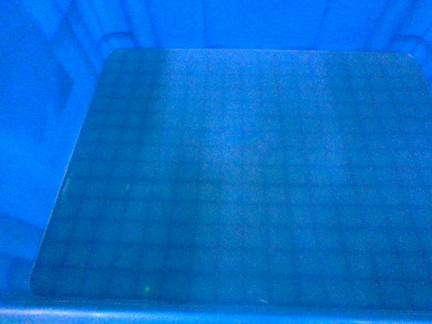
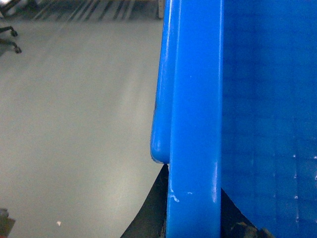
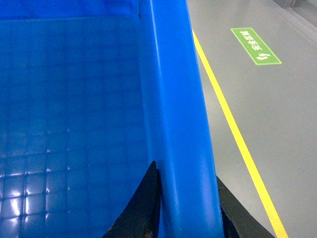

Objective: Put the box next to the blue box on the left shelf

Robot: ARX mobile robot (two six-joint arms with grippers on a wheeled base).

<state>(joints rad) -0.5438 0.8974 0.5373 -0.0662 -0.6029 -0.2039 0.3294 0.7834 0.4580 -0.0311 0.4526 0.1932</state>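
Note:
The box [image 1: 229, 175], a large blue plastic crate, fills the head view, showing only its gridded inner floor and walls. My left gripper [image 2: 194, 218] is shut on the box's left rim [image 2: 195, 124], one black finger [image 2: 151, 218] outside the wall and one inside. My right gripper [image 3: 188, 208] is shut on the right rim [image 3: 176, 99], with a black finger [image 3: 141, 208] inside the box and the other outside. The box hangs above the floor between the two arms. The left shelf and the other blue box are out of view.
Grey floor [image 2: 74, 124] lies under the box's left side, with chair castors [image 2: 10, 39] at the far left. On the right a yellow floor line [image 3: 233, 129] and a green floor sign [image 3: 255, 45] run beside the box.

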